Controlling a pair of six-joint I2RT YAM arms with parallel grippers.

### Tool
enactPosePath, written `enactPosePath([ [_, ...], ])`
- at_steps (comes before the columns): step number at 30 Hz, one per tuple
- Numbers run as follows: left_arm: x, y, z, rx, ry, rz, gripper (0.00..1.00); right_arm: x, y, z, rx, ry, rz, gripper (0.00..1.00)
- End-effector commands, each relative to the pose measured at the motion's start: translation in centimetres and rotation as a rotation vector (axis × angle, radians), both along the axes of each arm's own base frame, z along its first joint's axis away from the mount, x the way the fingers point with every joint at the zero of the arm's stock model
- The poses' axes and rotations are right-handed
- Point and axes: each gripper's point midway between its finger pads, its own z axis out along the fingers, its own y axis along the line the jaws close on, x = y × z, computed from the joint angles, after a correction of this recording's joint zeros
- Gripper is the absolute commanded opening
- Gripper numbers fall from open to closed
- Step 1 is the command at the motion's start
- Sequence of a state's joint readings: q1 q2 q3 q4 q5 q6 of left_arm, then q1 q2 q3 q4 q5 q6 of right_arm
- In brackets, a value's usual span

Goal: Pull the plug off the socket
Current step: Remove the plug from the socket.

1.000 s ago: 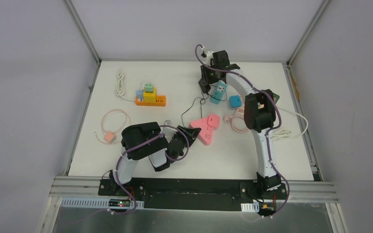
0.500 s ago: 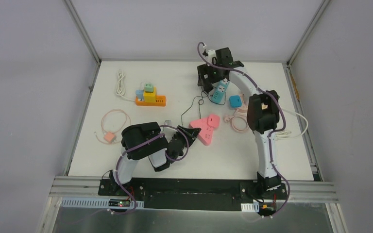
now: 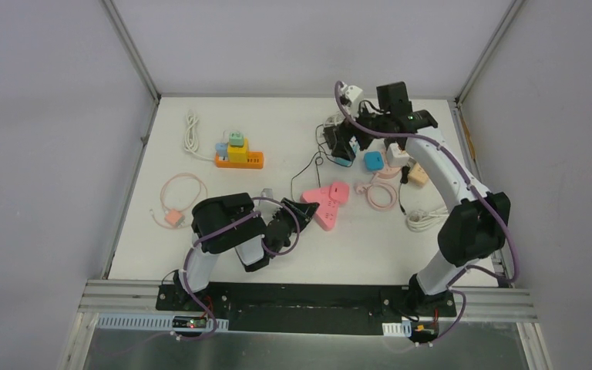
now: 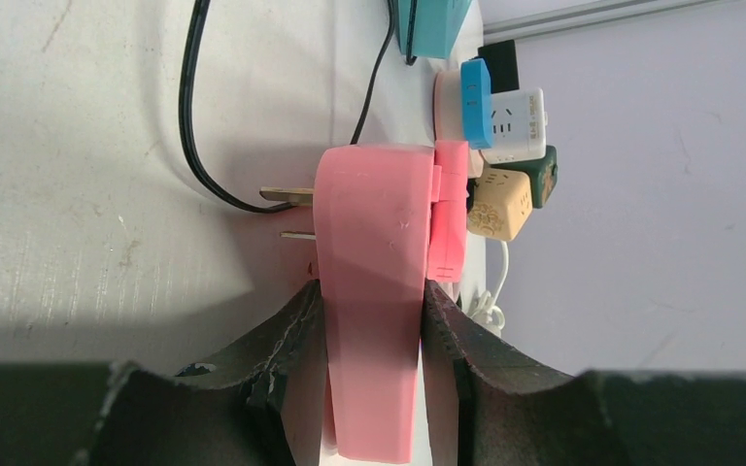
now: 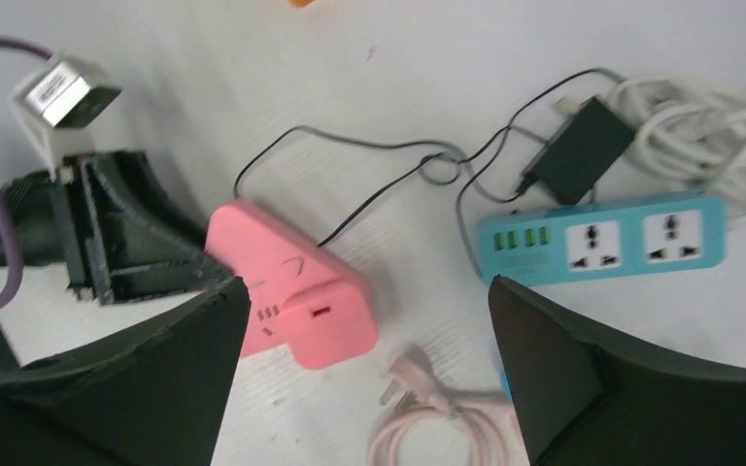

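The left gripper (image 4: 371,291) has its jaws clamped on the pink socket (image 4: 369,223) on the bench (image 4: 78,146), with the pink plug (image 4: 451,223) seated on it. The right gripper (image 5: 364,291), jaws wide apart, should grip the plug squarely and pull straight out.

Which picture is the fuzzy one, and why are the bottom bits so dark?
Left wrist view: the pink power strip is sharp, the left fingers gripping it dark, a grey shadow band on the table beside them. Right wrist view: the fuzzy one, the teal power strip slightly soft, the right fingers near-black shapes. Top view: even light, faint shadows.
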State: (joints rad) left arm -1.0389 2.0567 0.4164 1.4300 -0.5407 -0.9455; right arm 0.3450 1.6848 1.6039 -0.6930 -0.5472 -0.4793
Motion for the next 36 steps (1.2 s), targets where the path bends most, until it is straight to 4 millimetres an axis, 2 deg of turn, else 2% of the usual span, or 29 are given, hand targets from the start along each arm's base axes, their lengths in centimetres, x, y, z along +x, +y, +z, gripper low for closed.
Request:
enactPosePath([
  [1,-1.0,2.5,-4.9,0.271,0.043,-0.027,0.0,-4.5,-0.7,-1.2,0.051,0.037,0.139,0.98],
  [5,-0.9,2.1,-4.9,0.276,0.038,-0.04,0.0,-8.0,-1.1,-2.3,0.162,0.072,0.219,0.99],
  [10,-0.9,2.0,-5.1,0.292,0.034,-0.047,0.0,-9.6,-2.0,-2.7,0.28,0.036,0.285,1.0],
  [18,-1.1,1.6,-4.8,0.319,0.012,-0.086,0.0,-10.0,-3.1,-4.8,0.225,0.074,0.325,1.0],
  [29,-1.2,0.4,-5.0,0.365,-0.004,-0.149,0.0,-8.7,-4.5,-6.3,0.207,0.247,0.239,1.0],
  [36,-1.3,-0.2,-5.2,0.373,-0.016,-0.176,0.0,-8.4,-4.7,-7.1,0.193,0.288,0.216,1.0],
])
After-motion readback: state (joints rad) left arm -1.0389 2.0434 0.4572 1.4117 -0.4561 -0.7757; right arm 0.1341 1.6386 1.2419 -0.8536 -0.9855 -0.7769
